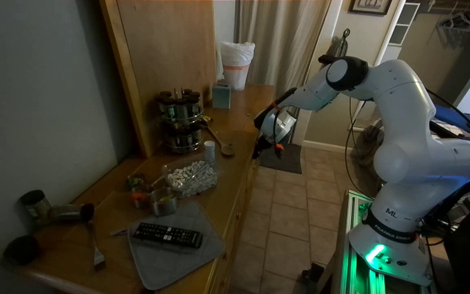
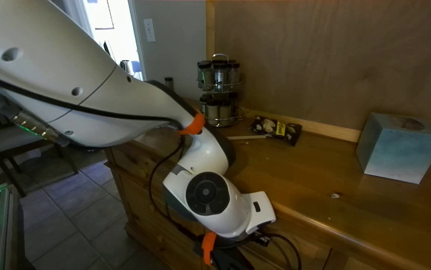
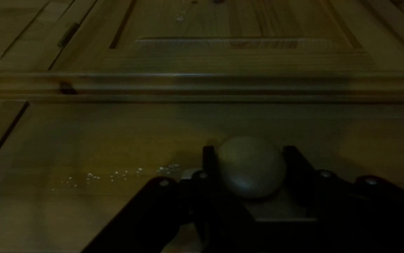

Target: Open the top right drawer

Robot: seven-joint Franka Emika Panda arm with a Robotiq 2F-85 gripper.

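The top right drawer's flat light-wood front (image 3: 110, 140) fills the lower part of the dark wrist view, with a round pale knob (image 3: 251, 167) on it. The picture looks upside down: a door panel (image 3: 230, 58) appears above the drawer. The front looks flush with the cabinet. My gripper (image 3: 249, 151) has a black finger on each side of the knob, both appearing to press on it. In an exterior view the gripper (image 1: 256, 153) is at the cabinet's front edge. The drawer front (image 2: 311, 249) shows partly in an exterior view, where my fingertips are cut off.
The cabinet top (image 2: 294, 176) overhangs just above the gripper. It carries a spice rack (image 1: 181, 118), a wooden spoon (image 1: 226, 149), a blue box (image 2: 399, 146), a tub of white pieces (image 1: 192, 177) and a remote (image 1: 167, 235) on a grey mat (image 1: 177, 261). Tiled floor (image 1: 288, 212) lies in front.
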